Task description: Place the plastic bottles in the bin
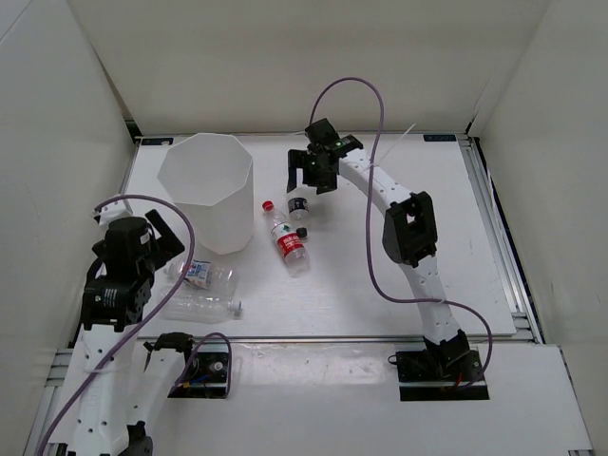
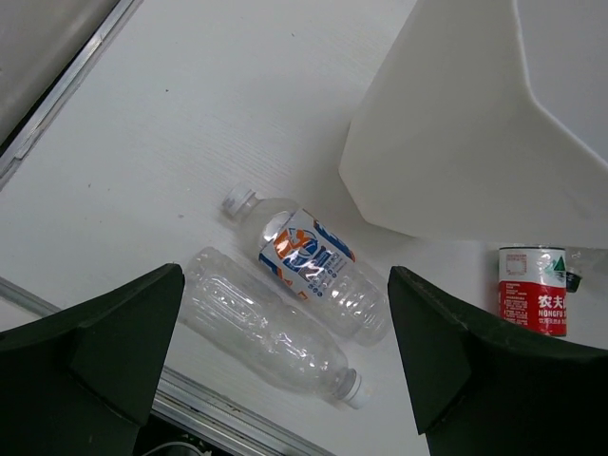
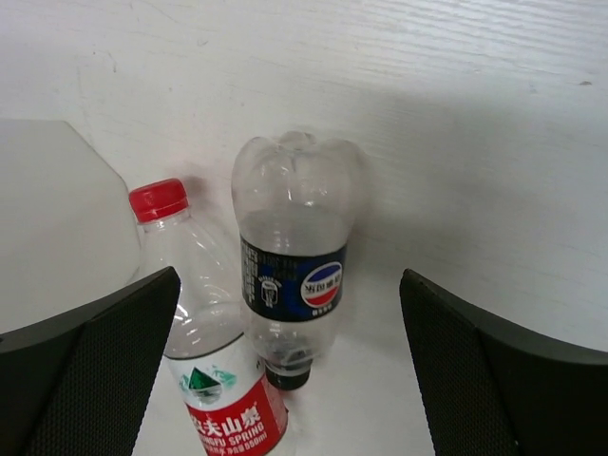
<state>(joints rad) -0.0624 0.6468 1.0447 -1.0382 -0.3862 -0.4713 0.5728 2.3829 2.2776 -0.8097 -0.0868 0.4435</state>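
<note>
The tall white bin (image 1: 204, 190) stands at the left of the table. A blue-white-label bottle (image 1: 199, 274) and an unlabelled clear bottle (image 1: 204, 304) lie side by side in front of it. My left gripper (image 1: 169, 233) hovers above them, open and empty; in the left wrist view (image 2: 285, 275) both bottles (image 2: 318, 271) (image 2: 266, 328) lie between its jaws, below the bin (image 2: 456, 123). A red-label bottle (image 1: 288, 237) and a dark-label bottle (image 1: 300, 207) lie right of the bin. My right gripper (image 1: 312, 180) hangs open above the dark-label bottle (image 3: 293, 256), with the red-label bottle (image 3: 204, 351) beside it.
A metal rail (image 1: 332, 337) runs along the table's near edge, close to the unlabelled bottle (image 2: 218, 418). White enclosure walls stand at the left, back and right. Purple cables loop over both arms. The red-label bottle also shows in the left wrist view (image 2: 532, 290).
</note>
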